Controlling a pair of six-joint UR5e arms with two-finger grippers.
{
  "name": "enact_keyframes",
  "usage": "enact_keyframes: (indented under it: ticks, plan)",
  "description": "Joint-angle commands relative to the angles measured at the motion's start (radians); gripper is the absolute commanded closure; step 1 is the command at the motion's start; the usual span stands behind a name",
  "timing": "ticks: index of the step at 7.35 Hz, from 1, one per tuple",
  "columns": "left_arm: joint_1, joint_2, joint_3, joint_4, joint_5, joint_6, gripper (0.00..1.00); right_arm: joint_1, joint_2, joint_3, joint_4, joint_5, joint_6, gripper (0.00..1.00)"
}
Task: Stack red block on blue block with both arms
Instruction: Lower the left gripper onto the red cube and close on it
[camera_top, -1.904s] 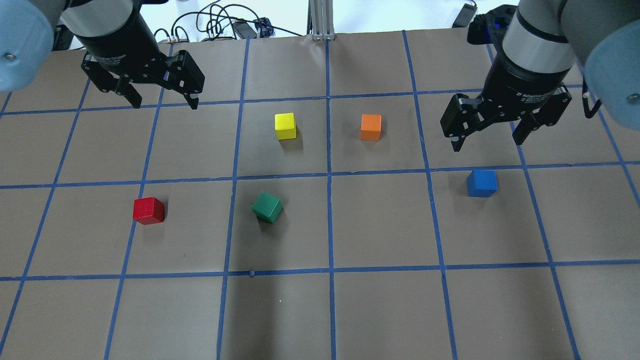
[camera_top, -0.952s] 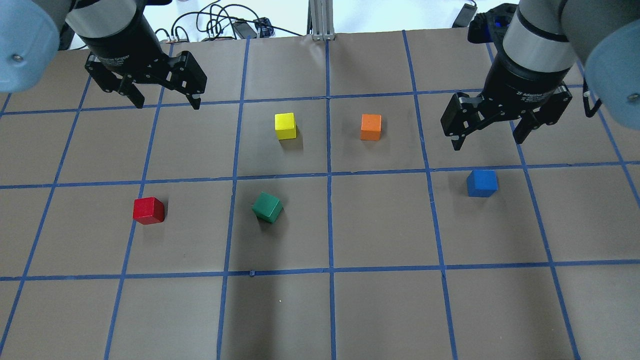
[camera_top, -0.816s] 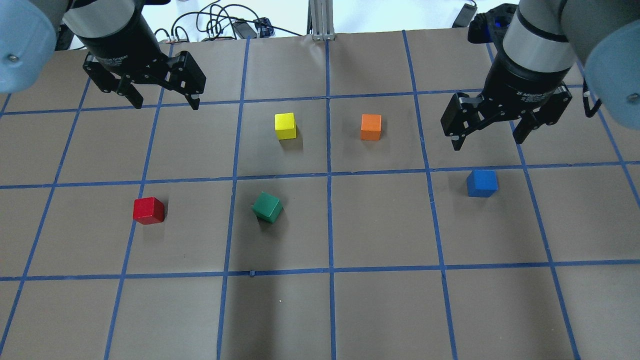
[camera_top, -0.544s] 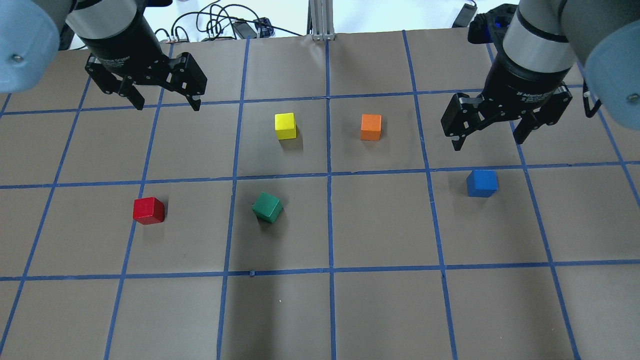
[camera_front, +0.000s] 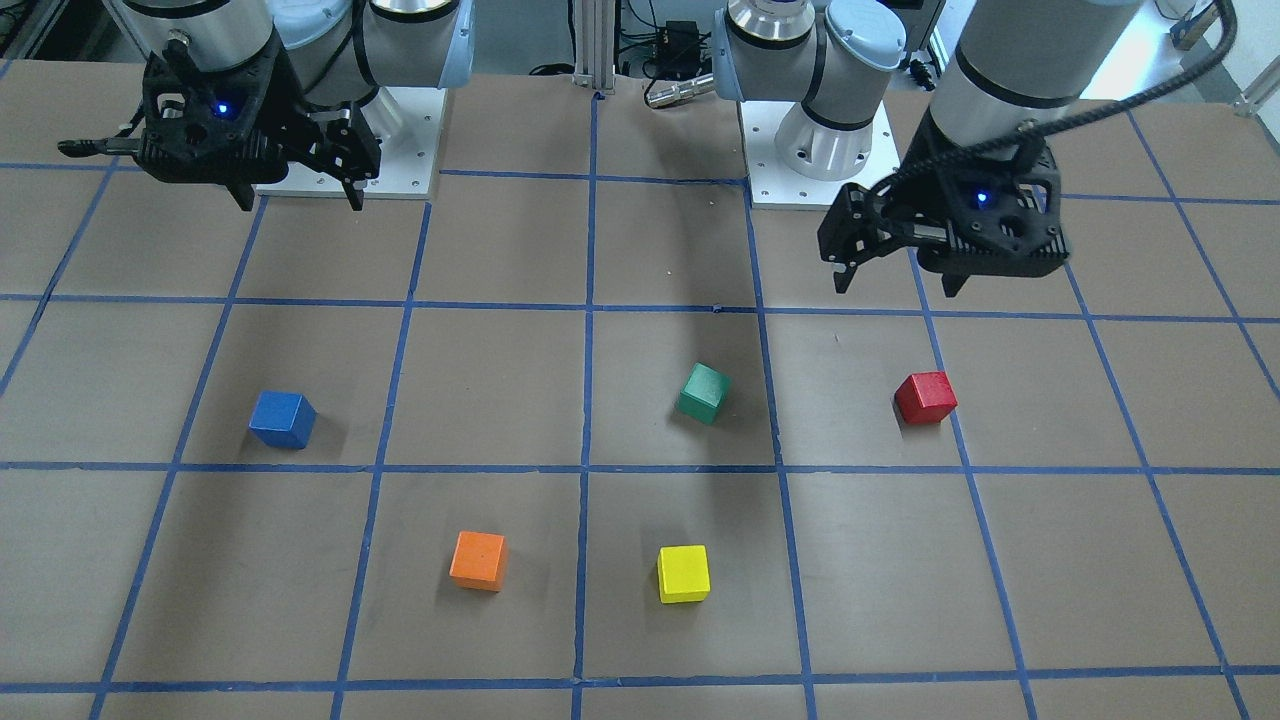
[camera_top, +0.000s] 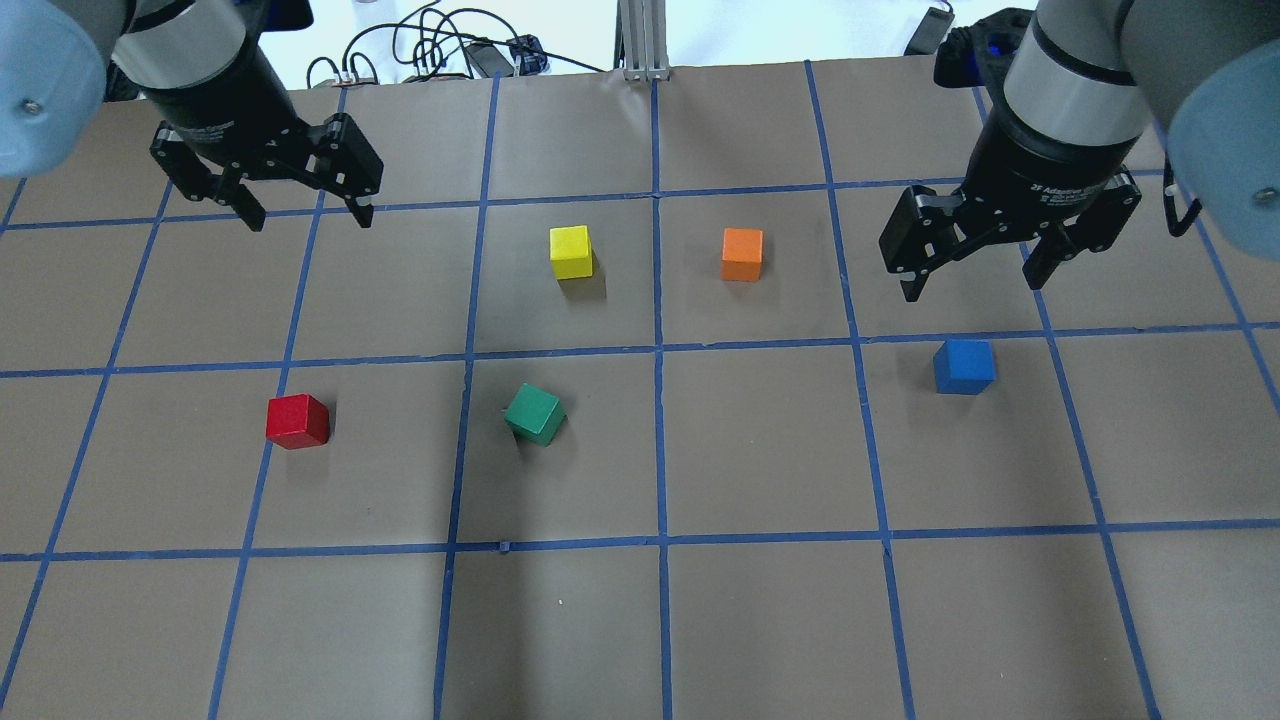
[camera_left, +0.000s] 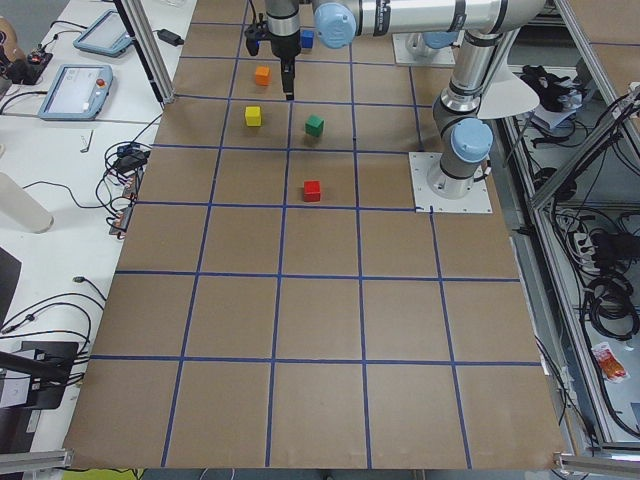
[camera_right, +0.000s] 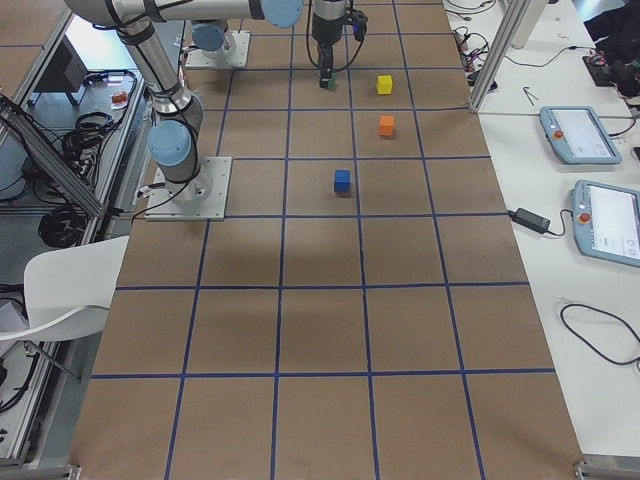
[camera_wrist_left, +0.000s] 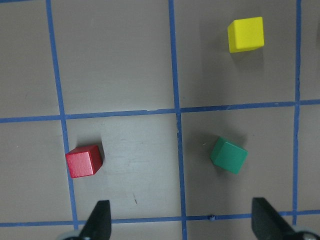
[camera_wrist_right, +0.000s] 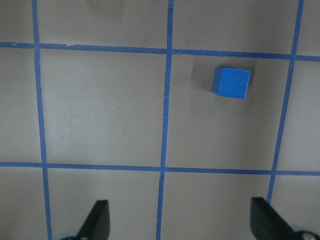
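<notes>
The red block (camera_top: 297, 421) lies on the brown gridded table at the left, also in the left wrist view (camera_wrist_left: 84, 161), but at the right in the front view. My left gripper (camera_top: 308, 215) hovers open and empty well behind it, above the table. The blue block (camera_top: 964, 366) lies at the right, also in the right wrist view (camera_wrist_right: 231, 82), but at the left in the front view. My right gripper (camera_top: 972, 285) hovers open and empty just behind the blue block. The two blocks are far apart.
A green cube (camera_top: 535, 414) sits turned at an angle between the two blocks. A yellow cube (camera_top: 571, 252) and an orange cube (camera_top: 742, 254) stand further back near the middle. Cables (camera_top: 430, 50) lie beyond the table's far edge.
My left gripper has shifted a little to the left and slightly nearer, still open. The right gripper and all cubes have stayed where they were.
</notes>
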Motion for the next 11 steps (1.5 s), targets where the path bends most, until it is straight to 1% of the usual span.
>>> enact_keyframes:
  ticks: [1, 3, 4, 5, 6, 7, 10, 11]
  plan:
    - [0.108, -0.011, -0.111, 0.131, 0.003, 0.084, 0.0, -0.001, 0.006, 0.0, 0.001, 0.003, 0.009, 0.0]
    - [0.259, -0.008, -0.307, 0.34, -0.005, 0.109, 0.0, -0.001, 0.006, -0.003, 0.0, 0.006, -0.002, 0.0]
    - [0.298, -0.014, -0.397, 0.437, -0.008, 0.171, 0.0, -0.002, 0.004, -0.002, 0.001, -0.007, -0.005, 0.0]
    - [0.307, -0.02, -0.465, 0.524, -0.009, 0.213, 0.0, -0.001, 0.004, 0.0, 0.0, -0.013, -0.005, 0.0]
    - [0.307, -0.042, -0.51, 0.571, -0.008, 0.256, 0.0, -0.001, 0.006, 0.0, 0.001, 0.001, -0.005, 0.0]
    - [0.307, -0.077, -0.528, 0.592, -0.014, 0.282, 0.0, -0.001, 0.006, -0.002, 0.001, 0.003, -0.005, 0.0]
    - [0.306, -0.123, -0.549, 0.629, -0.048, 0.315, 0.0, -0.001, 0.003, -0.002, 0.0, 0.006, 0.003, 0.0]
    - [0.306, -0.143, -0.558, 0.633, -0.087, 0.313, 0.0, -0.001, 0.0, -0.002, 0.0, 0.007, 0.003, 0.0]
